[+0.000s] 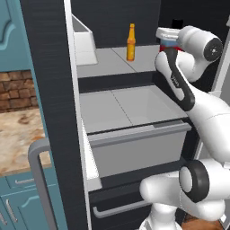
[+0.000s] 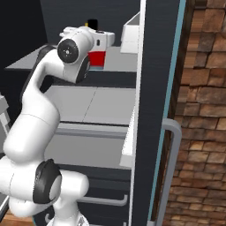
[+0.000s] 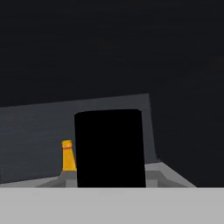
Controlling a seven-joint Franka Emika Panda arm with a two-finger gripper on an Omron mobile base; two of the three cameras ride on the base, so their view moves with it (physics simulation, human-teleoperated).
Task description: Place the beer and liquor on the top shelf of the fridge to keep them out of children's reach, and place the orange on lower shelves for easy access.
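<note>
The fridge (image 1: 45, 67) stood open, tall and dark-walled, with its door swung to the left in the left base view and a grey bar handle (image 1: 38, 179) low on that door. Inside, the top shelf (image 1: 108, 60) was a flat grey panel, with a second grey shelf (image 1: 117, 105) below it and a grey drawer (image 1: 139, 150) under that. A white door bin (image 1: 83, 40) hung level with the top shelf.

The white arm (image 1: 179, 85) rose from the base and reached into the fridge at top-shelf height. At its end, the jaws (image 2: 99, 55) were closed on the liquor (image 2: 97, 57), a squat red bottle with a black cap (image 2: 92, 23), which stood at the right side of the top shelf; whether its base touched the shelf could not be told. In the hand view the black cap (image 3: 109, 148) rose close to the camera.

The beer (image 1: 130, 42), a slim amber bottle, stood upright on the top shelf, to the left of the liquor and apart from it. In the hand view its neck (image 3: 68, 155) showed just left of the cap.
</note>
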